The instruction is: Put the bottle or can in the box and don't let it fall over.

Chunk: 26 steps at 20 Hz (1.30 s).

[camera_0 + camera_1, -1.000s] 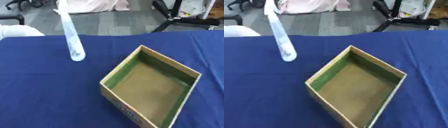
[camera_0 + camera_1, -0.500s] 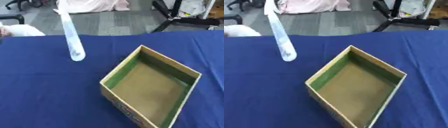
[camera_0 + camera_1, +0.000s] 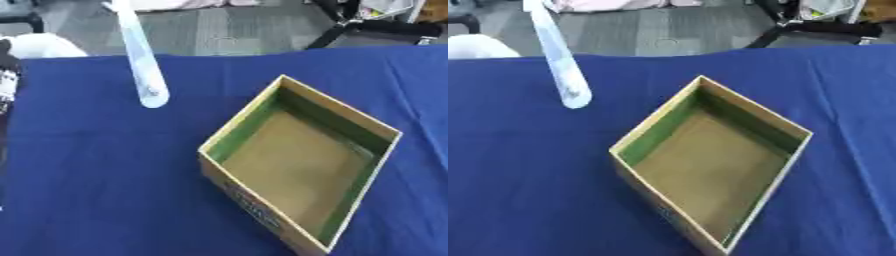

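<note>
Your left gripper shows only in part and your right not at all, so you cannot tell their state. The open box sits on the table, with blue cloth round every edge. Your left gripper clips the left border.

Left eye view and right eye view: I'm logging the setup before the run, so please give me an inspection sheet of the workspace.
Surface: blue cloth covers the table.
Job's things: open box, upright, empty, green inside; no bottle or can clearly seen.
Clutter: pale rod slanting over the table's far left.
Hands: left gripper, dark with a pale band, cut off at the left edge; right not seen.
Cables: nothing seen.
Surroundings: grey floor, black stand legs, white rounded object.
</note>
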Available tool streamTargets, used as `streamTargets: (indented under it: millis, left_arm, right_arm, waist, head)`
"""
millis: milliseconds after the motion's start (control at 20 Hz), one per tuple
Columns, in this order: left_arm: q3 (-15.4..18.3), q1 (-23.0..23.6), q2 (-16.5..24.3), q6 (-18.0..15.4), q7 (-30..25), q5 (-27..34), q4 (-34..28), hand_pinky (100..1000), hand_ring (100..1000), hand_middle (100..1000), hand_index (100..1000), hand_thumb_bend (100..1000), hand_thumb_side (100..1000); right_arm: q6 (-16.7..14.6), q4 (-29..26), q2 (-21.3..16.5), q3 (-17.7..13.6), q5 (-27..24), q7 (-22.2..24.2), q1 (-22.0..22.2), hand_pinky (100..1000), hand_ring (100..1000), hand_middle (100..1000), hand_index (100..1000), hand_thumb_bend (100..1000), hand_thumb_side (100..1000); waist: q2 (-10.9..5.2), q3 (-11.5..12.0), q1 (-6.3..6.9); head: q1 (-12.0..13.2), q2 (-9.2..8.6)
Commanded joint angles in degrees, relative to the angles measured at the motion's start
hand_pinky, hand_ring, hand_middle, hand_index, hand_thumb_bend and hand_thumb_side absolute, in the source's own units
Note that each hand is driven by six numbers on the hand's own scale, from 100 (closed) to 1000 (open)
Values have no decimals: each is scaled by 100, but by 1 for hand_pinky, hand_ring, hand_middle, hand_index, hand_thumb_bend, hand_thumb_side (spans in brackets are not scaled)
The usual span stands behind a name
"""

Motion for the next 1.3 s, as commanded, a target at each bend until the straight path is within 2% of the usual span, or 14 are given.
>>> streamTargets:
  millis: [50, 300, 600, 900, 1300]
  left_arm:
    - [15, -107, 253, 86, 22, -4, -100, 1000, 1000, 1000, 947, 100, 713]
    - [-125, -246, 659, 425, -88, 41, -100, 1000, 1000, 1000, 950, 100, 718]
    - [-308, -489, 1047, 923, -446, 452, 43, 1000, 1000, 1000, 946, 100, 757]
    - [-440, -862, 1272, 1048, -1162, 612, 521, 1000, 1000, 1000, 959, 100, 642]
    - [-591, -1356, 1400, 1157, -1733, 819, 1195, 1000, 1000, 1000, 986, 100, 537]
  right_arm:
    - [-1, -125, -152, -71, 47, -45, -11, 1000, 965, 1000, 1000, 100, 470]
    - [9, -125, -135, -61, 97, -60, 45, 1000, 965, 1000, 1000, 100, 470]
    - [24, -125, -133, -37, 104, -40, 66, 1000, 966, 1000, 1000, 100, 470]
    - [39, -125, -123, -10, 115, -8, 96, 1000, 966, 1000, 1000, 100, 470]
    - [50, -125, -119, 9, 121, 20, 119, 1000, 967, 1000, 1000, 100, 470]
  waist:
    - [-90, 12, -25]
    - [-72, 28, -28]
    - [-89, 18, -28]
    - [-101, 13, -36]
    - [-118, -1, -39]
  head:
    - [-73, -65]
    - [-106, -89]
    - [-85, -118]
    - [-107, -156]
    - [-99, -185]
